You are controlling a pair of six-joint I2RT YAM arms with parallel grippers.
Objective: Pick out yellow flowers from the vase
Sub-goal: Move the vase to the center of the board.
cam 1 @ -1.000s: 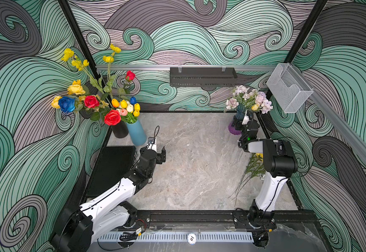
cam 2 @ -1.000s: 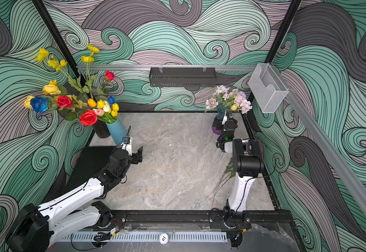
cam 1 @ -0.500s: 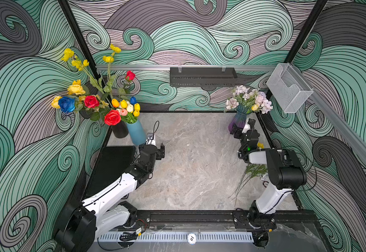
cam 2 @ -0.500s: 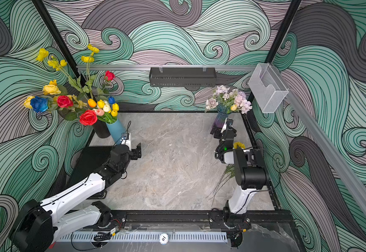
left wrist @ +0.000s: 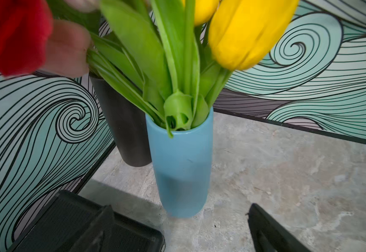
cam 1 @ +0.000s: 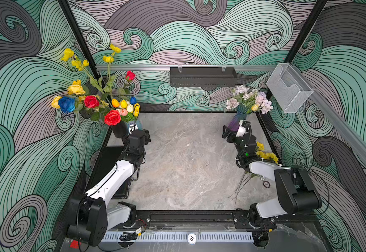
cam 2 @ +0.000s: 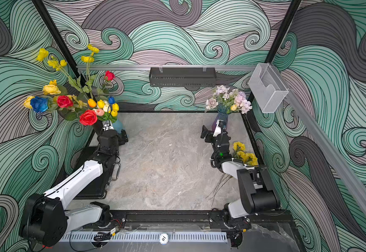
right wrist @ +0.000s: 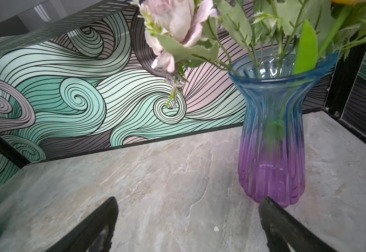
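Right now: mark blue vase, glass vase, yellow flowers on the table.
blue vase (left wrist: 182,165): left wrist view, body.
glass vase (right wrist: 271,165): right wrist view, purple half.
yellow flowers on the table (cam 2: 250,158): in a top view, the blooms.

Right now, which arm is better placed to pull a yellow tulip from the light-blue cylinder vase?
Left. The left gripper, open, faces the light-blue vase below a yellow tulip; the right gripper faces the blue-to-purple glass vase opposite.

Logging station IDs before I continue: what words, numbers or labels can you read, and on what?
"10", upside down: white round disc on the slotted front rail.
Dark round token beside the right arm: print too small to read.
Nothing else legible.
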